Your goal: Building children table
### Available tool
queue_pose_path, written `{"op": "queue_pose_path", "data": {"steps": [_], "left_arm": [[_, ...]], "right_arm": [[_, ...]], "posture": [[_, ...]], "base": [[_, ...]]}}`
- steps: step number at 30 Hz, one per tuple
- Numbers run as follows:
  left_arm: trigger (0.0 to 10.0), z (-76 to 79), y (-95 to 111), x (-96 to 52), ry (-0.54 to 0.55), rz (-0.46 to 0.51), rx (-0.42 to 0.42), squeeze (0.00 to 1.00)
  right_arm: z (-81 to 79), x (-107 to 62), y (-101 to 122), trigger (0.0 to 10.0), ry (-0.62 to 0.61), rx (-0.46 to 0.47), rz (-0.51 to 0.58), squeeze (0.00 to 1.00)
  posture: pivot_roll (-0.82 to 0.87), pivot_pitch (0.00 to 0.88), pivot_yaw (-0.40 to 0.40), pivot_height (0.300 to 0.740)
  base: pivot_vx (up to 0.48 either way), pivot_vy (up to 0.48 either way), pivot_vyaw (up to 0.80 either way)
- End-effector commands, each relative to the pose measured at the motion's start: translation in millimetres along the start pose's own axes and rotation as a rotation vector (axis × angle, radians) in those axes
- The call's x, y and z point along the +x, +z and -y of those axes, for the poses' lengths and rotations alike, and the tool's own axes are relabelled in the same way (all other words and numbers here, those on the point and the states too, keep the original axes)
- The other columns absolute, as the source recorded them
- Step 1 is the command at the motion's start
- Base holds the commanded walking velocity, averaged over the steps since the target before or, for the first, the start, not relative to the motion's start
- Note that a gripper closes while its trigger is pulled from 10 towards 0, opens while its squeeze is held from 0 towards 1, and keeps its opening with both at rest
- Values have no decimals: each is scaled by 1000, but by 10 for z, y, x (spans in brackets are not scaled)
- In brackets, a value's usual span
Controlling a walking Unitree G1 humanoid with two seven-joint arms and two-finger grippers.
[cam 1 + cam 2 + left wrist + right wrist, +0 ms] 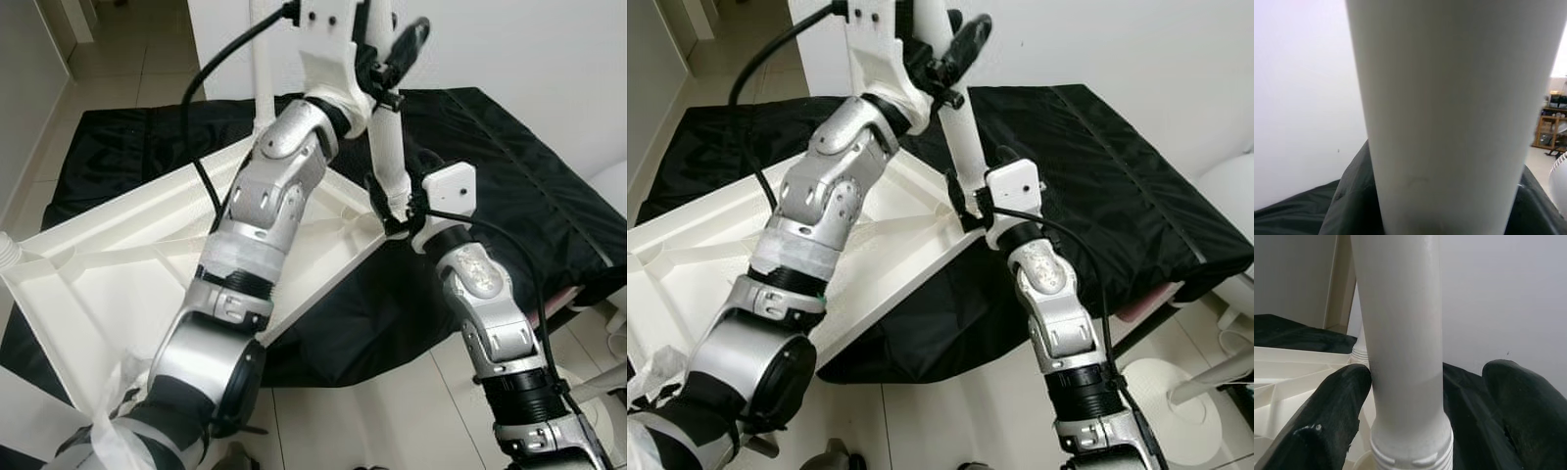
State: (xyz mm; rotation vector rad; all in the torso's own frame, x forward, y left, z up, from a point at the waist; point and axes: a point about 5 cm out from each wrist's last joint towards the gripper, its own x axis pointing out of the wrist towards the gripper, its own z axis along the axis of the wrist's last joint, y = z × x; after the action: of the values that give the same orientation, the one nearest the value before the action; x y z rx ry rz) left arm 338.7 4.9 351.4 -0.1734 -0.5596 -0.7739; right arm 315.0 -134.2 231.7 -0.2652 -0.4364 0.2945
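Fitting a white leg (pixel 960 127) into the corner socket of the upturned white tabletop (pixel 108 284), which lies on a black-covered bed (pixel 1097 166). My left pincer (pixel 392 59) grips the leg high up; my right pincer (pixel 1425 396) brackets its threaded base, fingers apart, one touching. Another leg (pixel 263 59) stands behind; the left corner has one too.

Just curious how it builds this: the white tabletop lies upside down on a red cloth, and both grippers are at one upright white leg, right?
Nearly. The cloth is black, not red, as the right eye view shows. The white tabletop does lie upside down on it, with the left gripper and right gripper at the upright white leg.
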Motion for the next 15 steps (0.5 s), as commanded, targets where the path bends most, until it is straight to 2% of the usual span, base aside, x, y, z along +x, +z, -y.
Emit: {"op": "queue_pose_path", "data": {"steps": [1,5,15], "left_arm": [[10000,44,26,1,11,6,20,0],[10000,127,22,-17,-19,1,36,0],[10000,215,22,-31,-37,-7,39,0]], "right_arm": [[59,19,-5,10000,-10,-23,-12,0],[90,70,-13,10000,0,-68,-26,0],[102,170,-59,10000,30,-122,-58,0]], "posture": [[5,0,-2,740],[7,0,-1,740],[15,0,4,740]], "base": [[0,0,0],[0,0,0],[0,0,0]]}}
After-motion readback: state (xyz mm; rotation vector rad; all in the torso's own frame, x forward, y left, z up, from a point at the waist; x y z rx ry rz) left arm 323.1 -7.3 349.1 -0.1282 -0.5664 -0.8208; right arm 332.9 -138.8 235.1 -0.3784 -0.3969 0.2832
